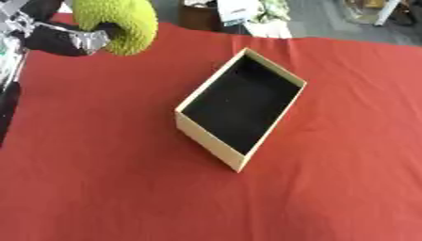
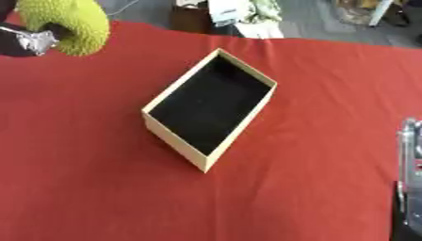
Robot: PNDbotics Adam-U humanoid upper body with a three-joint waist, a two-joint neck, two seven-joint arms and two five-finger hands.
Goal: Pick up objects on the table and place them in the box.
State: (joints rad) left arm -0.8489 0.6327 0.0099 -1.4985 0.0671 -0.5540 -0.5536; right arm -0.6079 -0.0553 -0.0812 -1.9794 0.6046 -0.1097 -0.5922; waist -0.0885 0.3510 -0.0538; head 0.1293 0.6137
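A red cloth (image 1: pixel 99 179) covers the whole table in front of me, slightly rumpled, with floor and clutter past its far edge. The thing I am carrying is a bumpy yellow-green fruit-like lump, rounded and knobbly all over (image 1: pixel 124 21); it sits high at the far left corner of my view, lifted off the cloth, with my left hand (image 1: pixel 70 40) wrapped against its near side, black and silver fingers curled round it. Well apart from it, toward the middle of the table, lies the shallow rectangular cardboard box with pale tan walls and a black inside (image 1: pixel 207 137), turned askew so one corner points at me. I see nothing in it. My right hand (image 2: pixel 409 155) shows only as a silvery sliver at the right edge of the right eye view; whether its fingers are spread or closed I cannot tell.

I judge the pick is done and the carry is the step in hand. The next move calls for swinging my left arm rightward and nearer until the lump hangs over the black interior, clear of the near wall, then lowering it and uncurling my fingers
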